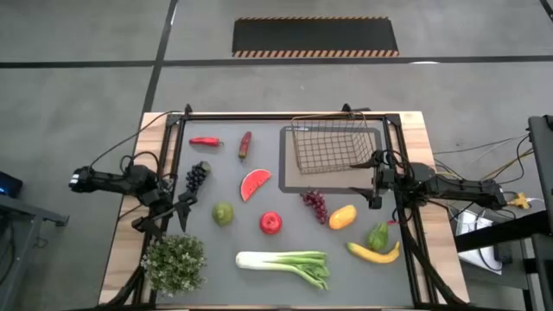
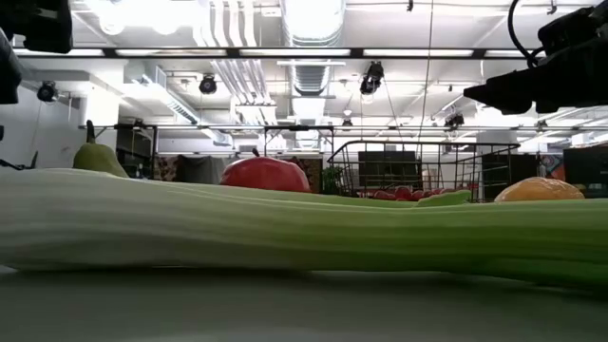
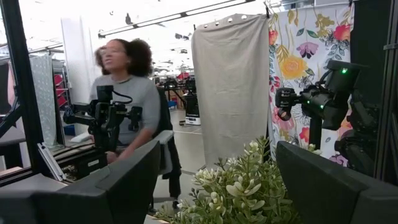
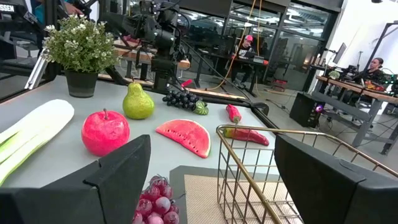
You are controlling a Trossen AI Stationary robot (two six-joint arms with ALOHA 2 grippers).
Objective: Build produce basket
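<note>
The wire basket [image 1: 333,147] stands empty on a tan mat at the far right; its rim [image 4: 261,134] shows in the right wrist view. Produce lies spread over the grey table: two red chillies [image 1: 205,141], dark grapes [image 1: 197,177], a watermelon slice [image 1: 255,183], a green pear-shaped fruit [image 1: 224,213], an apple [image 1: 270,223], red grapes [image 1: 314,205], a mango [image 1: 343,216], a green pepper [image 1: 378,236], a banana [image 1: 373,253] and a leek [image 1: 285,263]. My left gripper [image 1: 177,210] hovers open at the left, facing the potted plant [image 3: 236,193]. My right gripper [image 1: 372,181] hovers open beside the basket's near right corner.
The bushy potted plant [image 1: 175,262] stands at the near left corner. The dark frame rails [image 1: 173,138] border the table's left, far and right sides. A seated person [image 3: 124,93] and other people [image 4: 245,53] are in the room beyond.
</note>
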